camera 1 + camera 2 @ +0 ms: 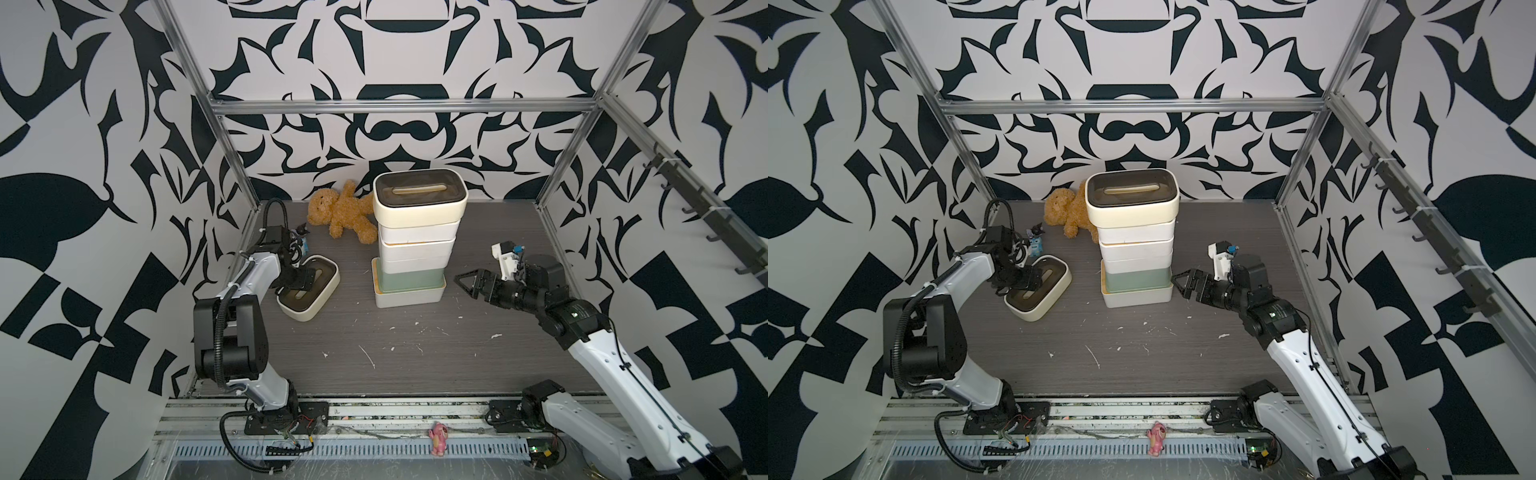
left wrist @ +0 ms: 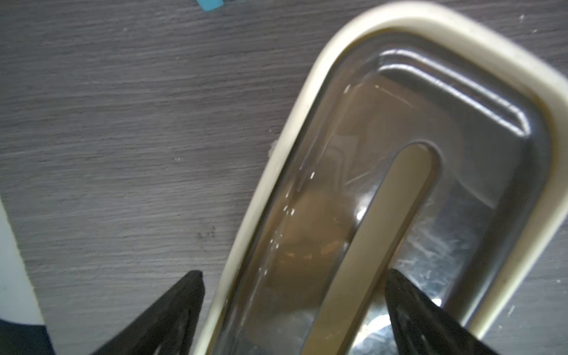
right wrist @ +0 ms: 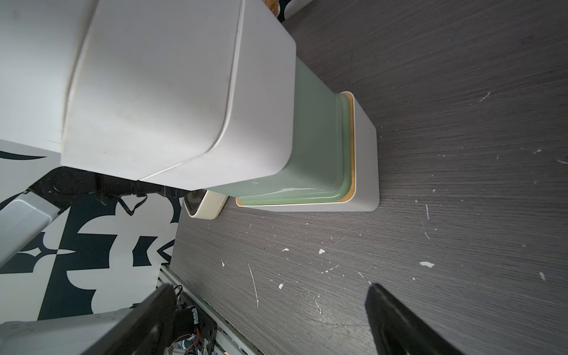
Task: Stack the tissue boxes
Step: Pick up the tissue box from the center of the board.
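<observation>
Cream tissue box (image 1: 321,291) lies beneath the released left end effector (image 2: 293,275), jaws straddling its rim. Right end effector (image 1: 464,283), released, sits beside the stack (image 1: 415,249).

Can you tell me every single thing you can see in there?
stacked slotted-lid tissue boxes: six, it seems; white with a bamboo lid at the bottom, then sage green, three white, cream with a dark lid on top; middle of the table
loose rounded cream tissue box with dark-brown lid: one, cream, on the table under the left gripper
fluffy teddy bear: one, brown, lying behind the stack
small toy figure: one, blue, back, near the left arm
small plastic toy: one, pink, front rail
wood-grain table: one, dark grey
patterned walls: black and white, all round
left gripper: black, open, astride the loose box's rim
right gripper: black, open, empty, beside the stack
</observation>
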Robot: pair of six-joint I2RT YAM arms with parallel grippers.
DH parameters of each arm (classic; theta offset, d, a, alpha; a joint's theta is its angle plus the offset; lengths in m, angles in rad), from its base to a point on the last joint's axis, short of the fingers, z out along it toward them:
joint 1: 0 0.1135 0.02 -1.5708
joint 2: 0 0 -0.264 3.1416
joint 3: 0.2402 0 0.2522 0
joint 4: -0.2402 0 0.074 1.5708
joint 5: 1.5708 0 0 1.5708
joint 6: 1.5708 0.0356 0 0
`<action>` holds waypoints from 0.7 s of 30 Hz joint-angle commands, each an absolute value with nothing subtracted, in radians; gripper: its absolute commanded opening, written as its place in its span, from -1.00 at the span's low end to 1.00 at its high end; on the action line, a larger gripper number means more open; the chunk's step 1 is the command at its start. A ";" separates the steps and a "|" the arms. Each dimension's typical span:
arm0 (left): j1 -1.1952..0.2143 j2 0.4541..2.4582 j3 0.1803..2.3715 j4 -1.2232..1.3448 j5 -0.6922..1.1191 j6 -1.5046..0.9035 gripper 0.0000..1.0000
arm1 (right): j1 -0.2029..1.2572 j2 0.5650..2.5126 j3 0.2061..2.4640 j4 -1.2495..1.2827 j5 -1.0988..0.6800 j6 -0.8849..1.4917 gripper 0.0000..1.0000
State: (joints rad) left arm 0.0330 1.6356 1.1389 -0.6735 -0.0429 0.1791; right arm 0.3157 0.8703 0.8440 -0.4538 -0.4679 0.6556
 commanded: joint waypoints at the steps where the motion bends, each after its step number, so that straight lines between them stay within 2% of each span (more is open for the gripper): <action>1: 0.014 1.687 1.163 -0.697 -0.065 0.170 0.86 | 0.317 0.853 0.861 -0.445 -0.466 0.667 0.99; 9: -0.002 1.727 1.161 -0.669 -0.128 0.139 0.81 | 0.317 0.859 0.856 -0.444 -0.464 0.678 0.99; 18: -0.002 1.686 1.162 -0.672 -0.174 0.129 0.79 | 0.317 0.877 0.850 -0.426 -0.476 0.693 0.99; 21: -0.003 1.692 1.169 -0.700 -0.178 0.115 0.72 | 0.317 0.881 0.849 -0.420 -0.479 0.697 0.99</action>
